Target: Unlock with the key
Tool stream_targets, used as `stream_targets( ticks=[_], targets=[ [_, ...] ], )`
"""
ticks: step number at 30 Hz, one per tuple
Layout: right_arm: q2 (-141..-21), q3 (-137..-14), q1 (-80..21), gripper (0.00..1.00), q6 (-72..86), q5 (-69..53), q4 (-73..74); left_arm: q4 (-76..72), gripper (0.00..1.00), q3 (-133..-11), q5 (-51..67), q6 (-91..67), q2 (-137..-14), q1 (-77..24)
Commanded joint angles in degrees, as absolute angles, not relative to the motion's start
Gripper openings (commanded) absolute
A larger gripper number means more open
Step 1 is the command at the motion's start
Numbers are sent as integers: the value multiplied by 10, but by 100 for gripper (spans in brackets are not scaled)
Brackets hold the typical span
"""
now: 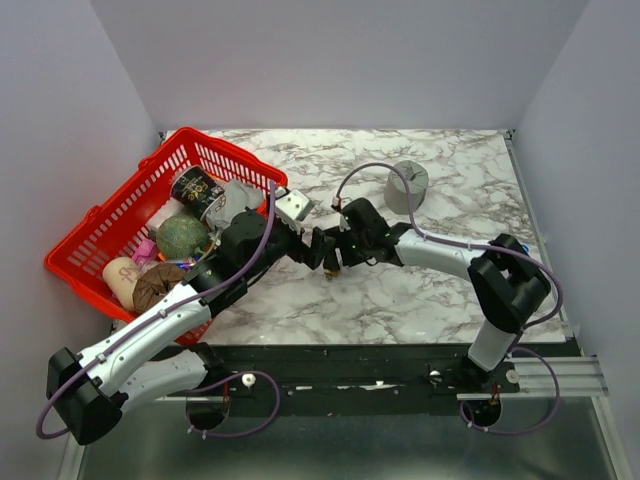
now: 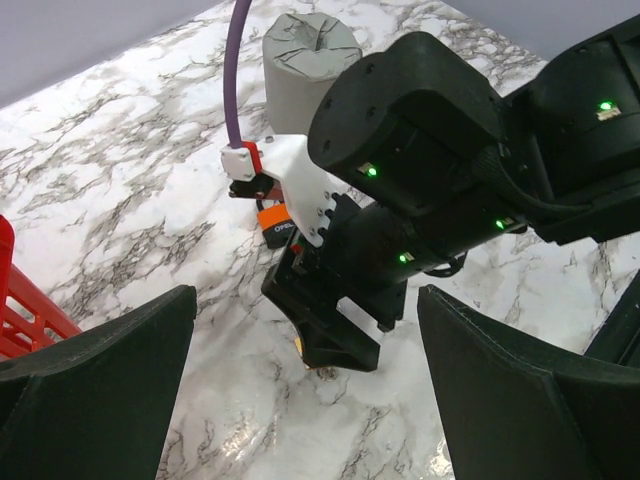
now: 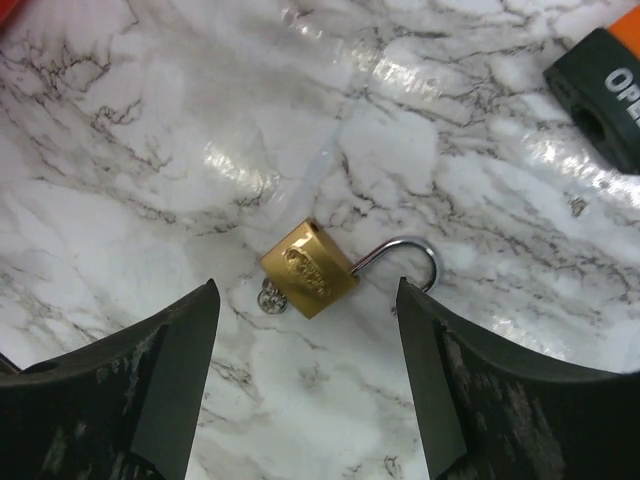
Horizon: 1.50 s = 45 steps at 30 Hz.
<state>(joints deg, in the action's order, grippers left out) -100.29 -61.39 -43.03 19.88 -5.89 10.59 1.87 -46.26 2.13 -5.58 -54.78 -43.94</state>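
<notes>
A small brass padlock (image 3: pixel 308 268) lies flat on the marble table (image 3: pixel 150 150) with its shackle (image 3: pixel 415 255) swung open. A tiny silvery key head (image 3: pixel 270 296) sticks out at the lock's base; no black shows on it. My right gripper (image 3: pixel 305 390) is open, just above the lock with a finger on each side and touching nothing. My left gripper (image 2: pixel 305 400) is open and empty, facing the right gripper (image 2: pixel 335 340) from close by. In the left wrist view only a sliver of the brass padlock (image 2: pixel 300 345) shows under the right fingers. Both grippers meet mid-table in the top view (image 1: pixel 328 255).
An orange and black padlock (image 3: pixel 600 90) lies just beyond the brass one, also in the left wrist view (image 2: pixel 272 222). A grey cylinder (image 1: pixel 407 185) stands at the back. A red basket (image 1: pixel 235 160) with several items sits at the left.
</notes>
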Motion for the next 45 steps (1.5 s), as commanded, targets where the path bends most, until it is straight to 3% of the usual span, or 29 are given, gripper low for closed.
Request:
stream_targets(
  ticks=[1,30,43,45],
  targets=[
    [-983,-589,-460,80,233,-19,122,18,99,-472,17,-57,-540,-438],
    [-1105,-672,-493,75,263,38,127,14,99,-470,11,-57,-529,-439],
    [-1077,-608,-501,75,190,95,117,13,99,-469,15,-60,-534,-441],
    [-1080,-604,-501,71,187,98,116,13,99,-469,15,-61,-536,-441]
  ],
)
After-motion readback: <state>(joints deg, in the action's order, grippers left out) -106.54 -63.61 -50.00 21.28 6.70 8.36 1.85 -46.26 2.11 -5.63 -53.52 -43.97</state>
